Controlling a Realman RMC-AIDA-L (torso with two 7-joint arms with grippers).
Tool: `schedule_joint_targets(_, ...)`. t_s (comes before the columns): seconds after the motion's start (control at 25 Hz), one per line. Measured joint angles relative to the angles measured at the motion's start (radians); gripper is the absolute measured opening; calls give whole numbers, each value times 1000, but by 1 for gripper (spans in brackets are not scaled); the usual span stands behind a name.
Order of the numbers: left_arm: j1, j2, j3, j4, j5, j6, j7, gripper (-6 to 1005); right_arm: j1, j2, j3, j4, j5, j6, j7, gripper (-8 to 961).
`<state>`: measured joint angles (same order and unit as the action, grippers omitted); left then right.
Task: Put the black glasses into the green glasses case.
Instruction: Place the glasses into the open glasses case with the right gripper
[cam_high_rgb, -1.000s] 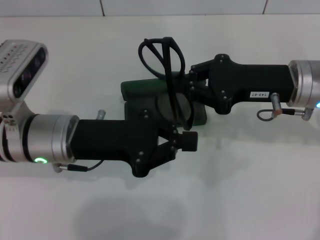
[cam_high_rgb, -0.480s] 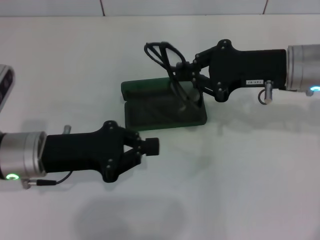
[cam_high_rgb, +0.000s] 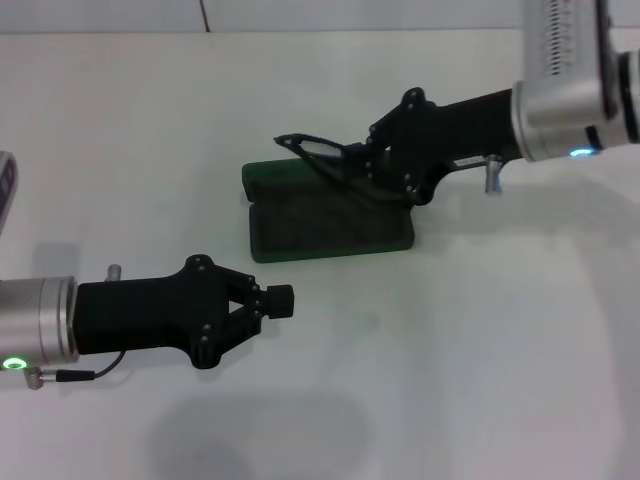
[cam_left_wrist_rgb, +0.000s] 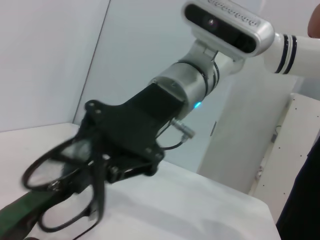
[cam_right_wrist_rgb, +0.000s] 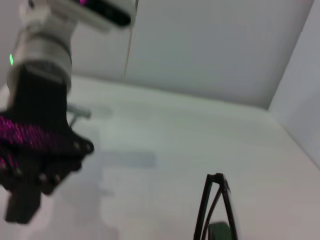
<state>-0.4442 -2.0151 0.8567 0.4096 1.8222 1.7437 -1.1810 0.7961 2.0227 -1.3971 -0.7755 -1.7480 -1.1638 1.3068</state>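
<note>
The green glasses case (cam_high_rgb: 325, 230) lies open mid-table, its lid (cam_high_rgb: 275, 178) folded back on the far side. The black glasses (cam_high_rgb: 318, 152) hang tilted almost flat just above the lid and hinge, with my right gripper (cam_high_rgb: 362, 166) shut on their frame from the right. The left wrist view shows the same grip: the right gripper (cam_left_wrist_rgb: 107, 165), the glasses (cam_left_wrist_rgb: 99, 197) and a corner of the case (cam_left_wrist_rgb: 17, 222). The glasses' temple arms (cam_right_wrist_rgb: 216, 178) show in the right wrist view. My left gripper (cam_high_rgb: 278, 299) is shut on nothing, low over the table in front of the case, to its left.
The white table (cam_high_rgb: 480, 350) stretches around the case. A wall edge runs along the far side (cam_high_rgb: 300, 20). My left arm's black body and silver wrist (cam_high_rgb: 40, 322) lie along the front left.
My left gripper has pulled back from the case to the front left. My right gripper has turned the glasses from upright to nearly flat and lowered them over the case.
</note>
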Motion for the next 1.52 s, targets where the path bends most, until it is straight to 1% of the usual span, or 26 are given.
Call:
schedule_joint_targets(0.16,1,0,3,0,0,0,0,69,34,1,-76,6,-26,76,38,98)
schedule_joint_targets(0.52,-1,-1,5,0,0,0,0,71,41,4,-187,12,-50,175,82,100)
schedule_joint_targets(0.72,-6,-2,5,0,1,0,0,72,47,4,-209,5,-90,192,112,100)
schedule_joint_targets(0.96,-12,-4,5,0,15,0,0,74,58,5,-215,10,-92,203,113,102)
schedule_joint_targets(1.28,-13,-8,5,0,16,0,1,76,74,5,-284,16,-93,259,123,103)
schedule_joint_targets(1.52,-17,-7,3,0,17,0,1,78,77,5,-294,23,-93,272,125,104)
